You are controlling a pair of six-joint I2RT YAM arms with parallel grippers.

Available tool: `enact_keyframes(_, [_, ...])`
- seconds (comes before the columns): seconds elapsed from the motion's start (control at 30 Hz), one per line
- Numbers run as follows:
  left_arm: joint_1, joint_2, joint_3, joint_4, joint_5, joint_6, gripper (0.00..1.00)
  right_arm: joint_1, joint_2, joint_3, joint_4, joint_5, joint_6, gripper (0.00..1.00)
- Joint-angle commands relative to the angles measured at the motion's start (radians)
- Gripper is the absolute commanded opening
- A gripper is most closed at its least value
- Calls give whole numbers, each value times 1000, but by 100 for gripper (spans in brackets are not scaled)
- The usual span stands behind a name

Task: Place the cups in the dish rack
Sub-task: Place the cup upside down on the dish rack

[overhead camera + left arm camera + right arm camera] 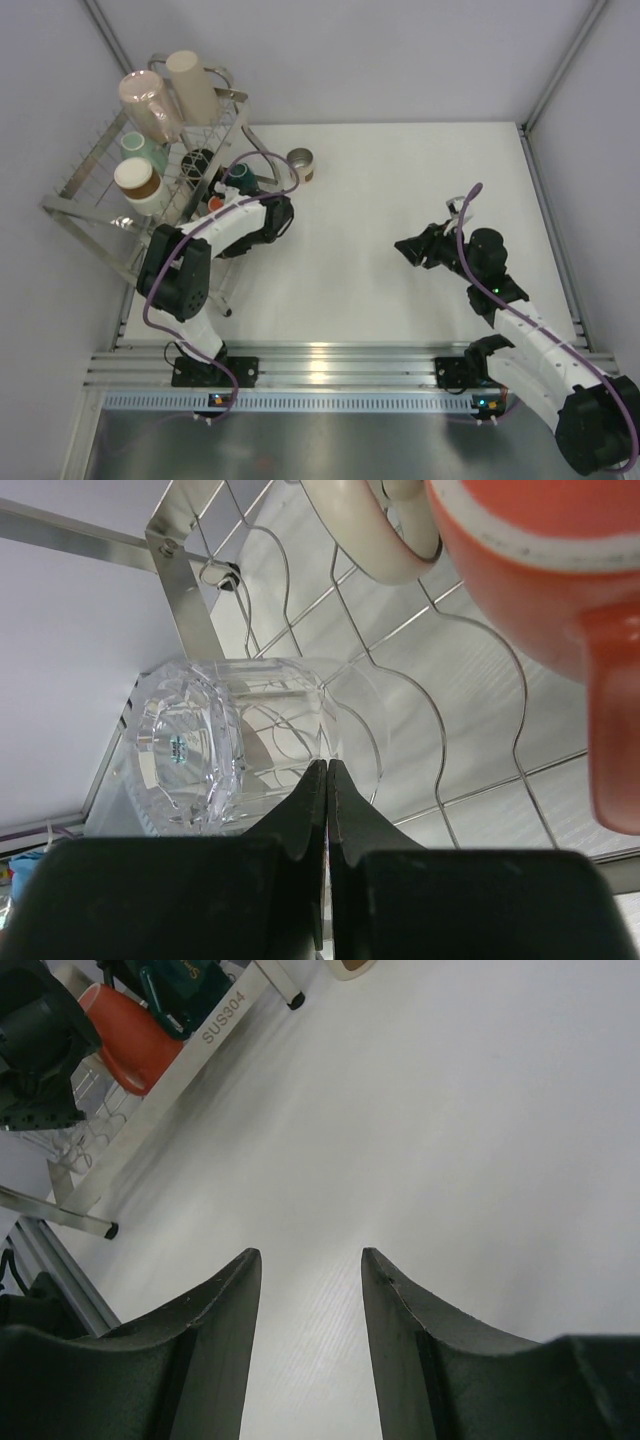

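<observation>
The wire dish rack (92, 195) stands at the table's far left. It holds a beige cup (192, 85), a pink cup (150, 105), a green cup (143, 150) and a brown-banded cup (138, 185). My left gripper (217, 192) reaches into the rack's lower tier. In the left wrist view it (327, 766) is shut and empty, its tips at the rim of a clear glass (215, 745) lying on its side on the rack wires (440, 730). An orange mug (530, 580) hangs close at the upper right. A steel cup (300, 163) stands on the table. My right gripper (405, 247) (310, 1255) is open and empty.
A dark teal mug (240, 180) sits at the rack's right edge, also seen in the right wrist view (180, 985) beside the orange mug (130, 1045) and the rack's frame bar (215, 1025). White table (380, 190) lies between the arms. Walls close both sides.
</observation>
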Motion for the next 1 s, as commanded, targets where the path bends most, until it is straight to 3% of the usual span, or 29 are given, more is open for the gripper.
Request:
enact_keyframes(0.0, [10,-20,62,-187,-59,-9,0,-12,-16,62,7,0,-27,46])
enact_keyframes(0.33, [-85,-21,211,-134,-13,95,0,-10,81,106,66,-68,51,44])
enact_keyframes(0.43, [-155,-40,269,-42,71,211,0,-4,113,117,101,-69,103,26])
enact_keyframes(0.47, [-189,-50,295,4,112,236,0,-2,131,126,115,-71,126,15])
enact_keyframes(0.57, [-252,-69,352,87,182,304,0,13,173,135,147,-69,180,0])
enact_keyframes(0.73, [-355,-173,557,197,402,437,0,111,277,198,236,-3,267,0])
enact_keyframes(0.77, [-366,-191,583,214,453,460,4,132,321,221,262,7,284,0])
enact_keyframes(0.8, [-366,-211,605,251,500,499,25,157,347,236,285,27,302,0])
enact_keyframes(0.87, [-366,-270,656,277,606,514,51,231,436,284,351,49,353,0])
enact_keyframes(0.97, [-369,-380,651,365,677,528,71,330,571,372,435,75,399,0])
